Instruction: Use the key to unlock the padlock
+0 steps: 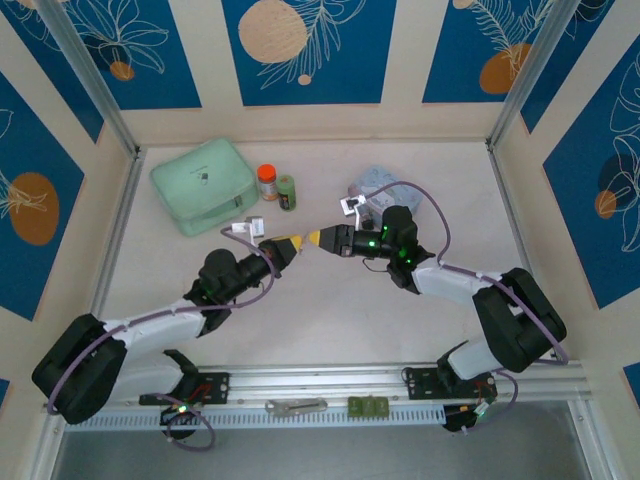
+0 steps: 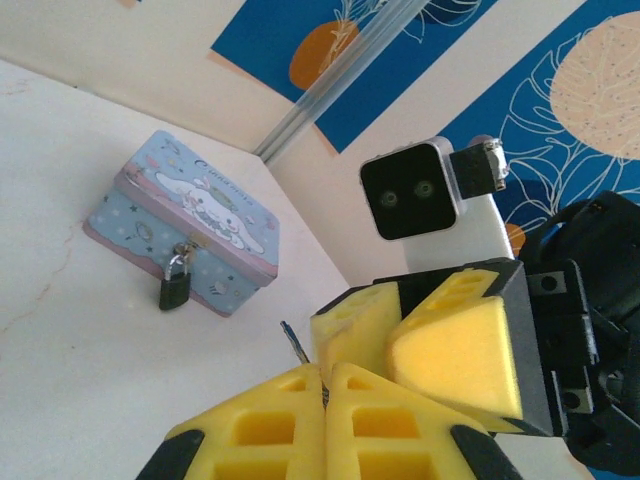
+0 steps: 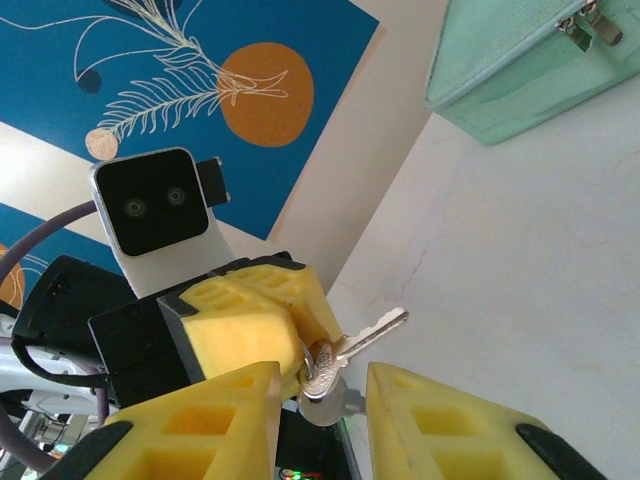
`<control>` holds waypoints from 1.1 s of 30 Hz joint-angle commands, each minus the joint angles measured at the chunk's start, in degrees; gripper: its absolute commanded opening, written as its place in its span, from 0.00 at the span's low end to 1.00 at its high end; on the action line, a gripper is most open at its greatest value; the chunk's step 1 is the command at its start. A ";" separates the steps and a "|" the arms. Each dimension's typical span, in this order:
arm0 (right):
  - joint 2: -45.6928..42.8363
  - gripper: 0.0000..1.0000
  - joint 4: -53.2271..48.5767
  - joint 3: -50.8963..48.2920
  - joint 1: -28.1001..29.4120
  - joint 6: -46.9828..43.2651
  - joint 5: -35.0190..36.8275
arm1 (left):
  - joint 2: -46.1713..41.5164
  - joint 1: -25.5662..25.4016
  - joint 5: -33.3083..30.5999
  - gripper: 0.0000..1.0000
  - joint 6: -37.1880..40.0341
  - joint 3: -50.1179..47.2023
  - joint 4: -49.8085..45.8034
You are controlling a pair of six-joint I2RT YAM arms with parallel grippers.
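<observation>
Pale-metal key was clamped in the left claw, with its ringed head between the parted fingers of the right claw. Black padlock hung from the clasp of the light-blue tin on the worktop, well apart from both claws.

A pale cream tabletop carries four things. Beyond the left gripper, off to its left, lies a mint-green zipped fabric case. Closer to its tips stand a small orange-capped jar and a small green bottle, side by side. Beyond the right gripper sits a light-blue rectangular tin.
</observation>
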 commanded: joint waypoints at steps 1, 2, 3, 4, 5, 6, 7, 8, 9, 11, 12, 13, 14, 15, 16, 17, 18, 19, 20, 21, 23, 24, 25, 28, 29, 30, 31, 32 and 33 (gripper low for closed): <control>0.15 0.29 2.29 0.42 0.24 0.85 -1.68 | -1.41 -0.77 -1.13 0.00 1.34 -0.18 -0.11; 0.67 0.29 2.56 0.70 0.36 1.01 -1.89 | -1.35 -0.77 -1.08 0.00 1.22 -0.23 0.12; 1.17 0.29 2.86 0.85 0.53 1.20 -2.00 | -1.41 -0.77 -1.15 0.00 1.13 -0.19 0.25; 1.62 0.29 3.24 0.92 0.64 1.38 -2.09 | -1.41 -0.75 -1.17 0.00 1.09 -0.18 0.47; 1.87 0.29 3.40 0.83 0.80 1.45 -2.02 | -1.50 -0.77 -1.32 0.00 0.97 -0.33 0.67; 2.11 0.29 3.56 0.66 0.89 1.57 -1.93 | -1.59 -0.75 -1.55 0.00 0.87 -0.42 0.94; 2.33 0.29 3.88 0.51 0.90 1.77 -1.84 | -1.68 -0.77 -1.69 0.00 0.78 -0.52 1.13; 2.42 0.29 4.29 0.32 0.90 1.97 -1.75 | -1.76 -0.77 -1.69 0.00 0.71 -0.53 1.23; 2.58 0.29 4.63 0.30 0.95 2.16 -1.74 | -1.84 -0.81 -1.62 0.00 0.69 -0.45 1.23; 2.87 0.29 4.86 0.55 1.15 2.29 -1.74 | -1.74 -0.90 -1.52 0.00 0.51 -0.36 1.47; 3.02 0.29 4.98 0.74 1.37 2.22 -1.74 | -1.72 -0.94 -1.45 0.00 0.35 -0.36 1.72; 3.19 0.29 4.97 1.08 1.58 2.18 -1.74 | -1.51 -1.03 -1.36 0.00 0.21 -0.28 1.92; 3.37 0.29 4.99 1.32 1.76 2.13 -1.75 | -1.37 -1.12 -1.34 0.00 0.16 -0.20 2.06; 3.63 0.29 5.08 1.65 1.99 2.18 -1.91 | -1.24 -1.28 -1.28 0.00 0.09 -0.12 2.23; 3.95 0.29 5.25 1.95 2.17 2.18 -2.09 | -1.00 -1.42 -1.25 0.00 0.07 -0.09 2.43; 4.10 0.27 5.42 2.11 2.23 2.33 -2.17 | -0.81 -1.54 -1.21 0.00 -0.01 -0.01 2.54; 4.35 0.27 5.80 2.12 2.30 2.50 -2.18 | -0.56 -1.64 -1.21 0.00 0.00 0.08 2.71; 4.57 0.26 6.13 2.16 2.31 2.77 -2.25 | -0.33 -1.81 -1.21 0.00 -0.08 0.12 3.00; 4.63 0.25 6.46 2.17 2.29 2.95 -2.27 | -0.11 -1.91 -1.28 0.00 -0.18 0.08 3.28; 4.88 0.23 6.66 2.24 2.22 3.01 -2.35 | 0.11 -1.99 -1.30 0.00 -0.27 0.08 3.63; 4.98 0.18 6.92 2.09 2.22 3.08 -2.52 | 0.38 -2.11 -1.45 0.00 -0.45 -0.01 4.12; 4.93 0.12 6.92 1.99 2.18 3.00 -2.53 | 0.51 -2.22 -1.48 0.00 -0.52 0.06 4.28; 4.84 0.06 6.88 1.92 1.98 2.77 -2.60 | 0.45 -2.25 -1.52 0.00 -0.58 0.07 4.28; 3.92 0.00 5.19 1.28 0.81 0.47 -3.11 | -0.14 -2.25 -2.06 0.16 -0.80 -0.17 3.77; 3.24 0.00 3.46 1.11 0.12 -1.55 -3.59 | -0.87 -2.26 -2.77 0.33 -0.80 -0.35 2.84; 2.37 0.00 1.01 1.03 -0.65 -3.98 -4.32 | -1.70 -2.25 -3.76 0.54 -0.60 -0.36 1.18; 1.48 0.00 -1.66 1.23 -1.41 -6.39 -5.14 | -2.77 -2.14 -4.69 0.66 -0.11 -0.24 -0.82; 0.24 0.00 -5.52 1.56 -2.17 -9.81 -6.08 | -4.13 -2.06 -5.63 0.75 0.95 0.16 -3.79; -1.15 0.00 -10.41 2.18 -2.75 -13.60 -7.13 | -5.56 -1.93 -6.44 0.78 2.56 0.93 -7.10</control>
